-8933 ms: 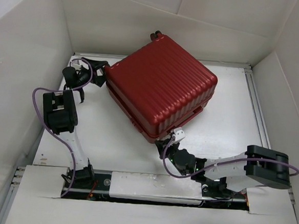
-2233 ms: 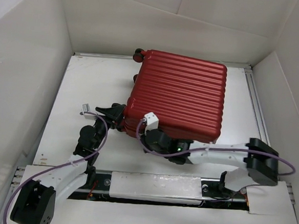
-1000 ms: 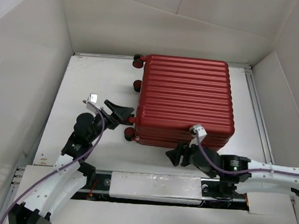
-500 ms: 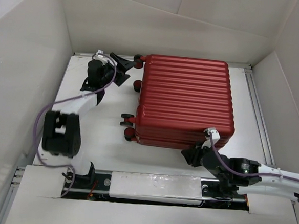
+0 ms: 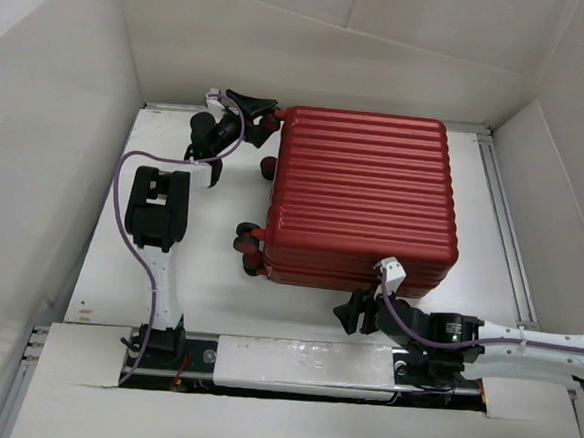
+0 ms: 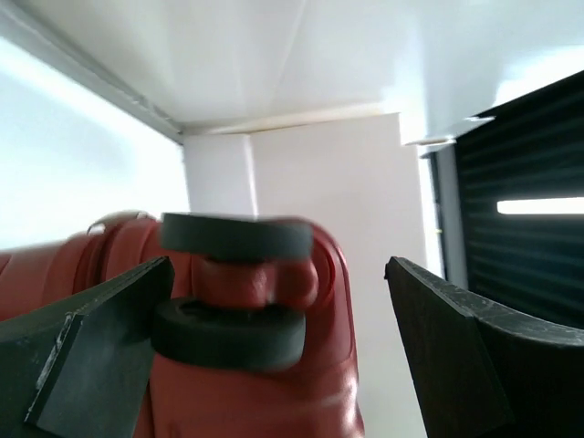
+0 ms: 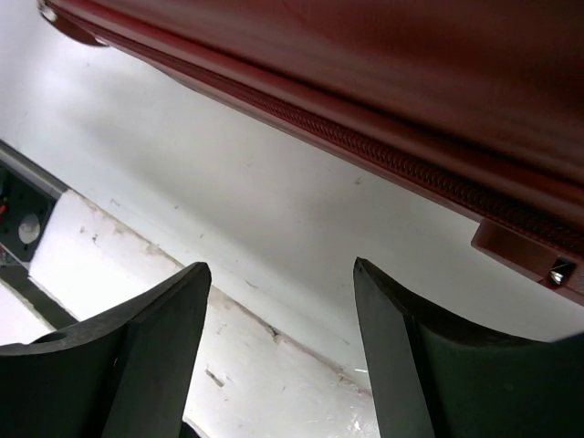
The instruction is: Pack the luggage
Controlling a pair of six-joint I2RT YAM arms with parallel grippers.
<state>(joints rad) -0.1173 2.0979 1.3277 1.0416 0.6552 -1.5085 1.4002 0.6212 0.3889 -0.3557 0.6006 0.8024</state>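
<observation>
- Position of luggage (image 5: 359,194): lying flat on the white tabletop (image 5: 192,282), far of centre and toward the right, ribbed dark-red shell facing up.
- Case shut; the zipper (image 7: 392,160) runs along its near edge in the right wrist view.
- Small red tab (image 7: 525,254) with a screw on that near edge, just below the zipper.
- Wheels on the left side of the case: far wheel (image 5: 271,119) at the far-left corner, another one (image 5: 269,165) nearer, two more at the near-left corner (image 5: 246,248).
- Left gripper (image 5: 266,113) at the far-left corner of the luggage, arm stretched to the far side of the tabletop.
- Left jaws spread as wide as they go, one finger on each side of the far wheel, which is a double caster in the left wrist view; a gap shows only on the right side, nothing gripped.
- Right gripper (image 5: 351,311) low over the tabletop just near of the case's near edge, pointing left.
- Right jaws apart, bare tabletop showing between the fingers, nothing held, not touching the case.
- Purple cable (image 5: 130,173) loops along the left arm.
- White walls (image 5: 55,162) surround the tabletop on the left, far and right sides.
</observation>
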